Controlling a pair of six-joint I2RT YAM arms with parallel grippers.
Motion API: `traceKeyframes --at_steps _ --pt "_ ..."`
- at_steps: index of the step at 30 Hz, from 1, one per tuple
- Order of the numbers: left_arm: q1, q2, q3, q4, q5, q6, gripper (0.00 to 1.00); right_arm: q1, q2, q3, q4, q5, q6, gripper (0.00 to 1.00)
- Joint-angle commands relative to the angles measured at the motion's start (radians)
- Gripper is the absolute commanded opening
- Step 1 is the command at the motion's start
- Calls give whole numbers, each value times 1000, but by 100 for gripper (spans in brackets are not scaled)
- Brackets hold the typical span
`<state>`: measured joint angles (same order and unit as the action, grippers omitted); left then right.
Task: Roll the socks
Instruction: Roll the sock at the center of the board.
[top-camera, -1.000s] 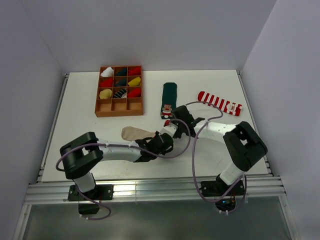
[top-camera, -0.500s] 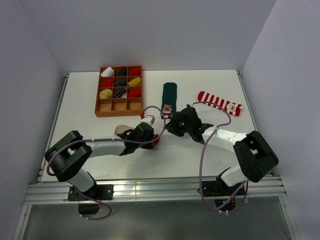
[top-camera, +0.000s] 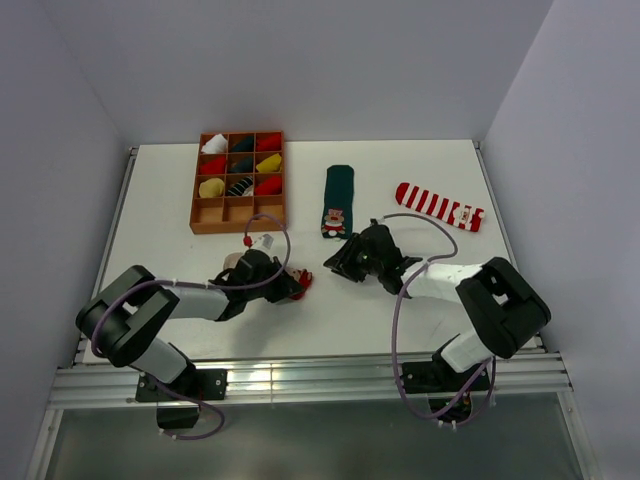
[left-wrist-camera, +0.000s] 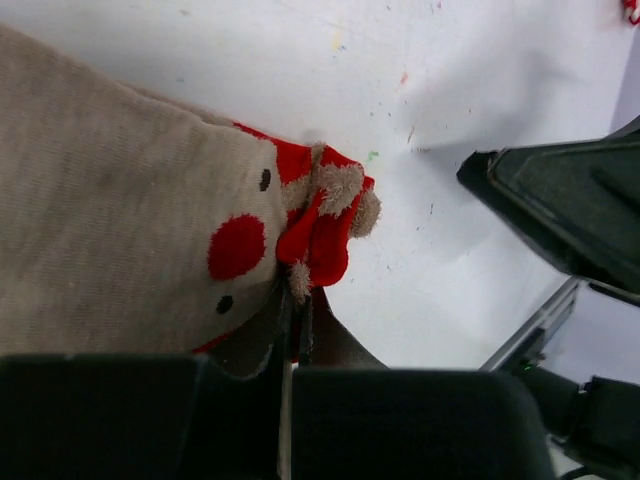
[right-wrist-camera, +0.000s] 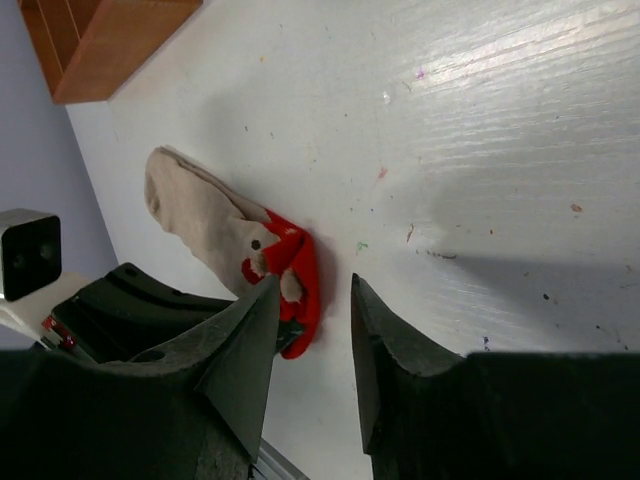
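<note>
The left gripper (left-wrist-camera: 297, 335) is pinched shut on the red toe end of the beige sock (left-wrist-camera: 120, 230), right beside the little fuzzy hat on its face. The rest of the sock lies flat on the table (top-camera: 400, 310) and runs back under that wrist. The right gripper (right-wrist-camera: 312, 340) holds nothing. Its jaws stand partly apart, low over the bare tabletop near the toe and facing it without touching. To me this looks like the very start of rolling another sock: the toe is gripped but nothing is turned over yet. The next move probably calls for curling that toe back over the foot, with the free gripper pressing the fabric down so it doesn't slide. The left arm stretches low from its base, with the forearm almost lying along the table toward the middle. The right arm folds at the elbow on the near right, and its forearm reaches left toward the other arm. The green sock (top-camera: 337, 195) and the striped sock (top-camera: 438, 206) lie flat farther back, well apart from both grippers. Near them is the wooden tray (top-camera: 239, 225) of rolled bundles.
</note>
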<state>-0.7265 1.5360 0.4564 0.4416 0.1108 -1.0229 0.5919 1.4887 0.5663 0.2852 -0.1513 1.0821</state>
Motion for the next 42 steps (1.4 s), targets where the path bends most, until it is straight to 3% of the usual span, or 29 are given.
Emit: traceKeyframes --at_steps 1,13,25,38,42 --pt "30 -31 -58 62 32 -95 0 20 24 9 55 -5 -16 41" --pt "76 12 -128 184 98 -177 0 85 114 98 43 -19 -40 20" --pt "95 27 -148 198 102 -197 0 132 211 187 32 -50 -54 10" --pt "119 64 -174 253 132 -226 0 152 236 239 -6 -47 -67 7" --pt "124 58 -188 258 128 -235 0 152 162 228 -89 57 -106 10"
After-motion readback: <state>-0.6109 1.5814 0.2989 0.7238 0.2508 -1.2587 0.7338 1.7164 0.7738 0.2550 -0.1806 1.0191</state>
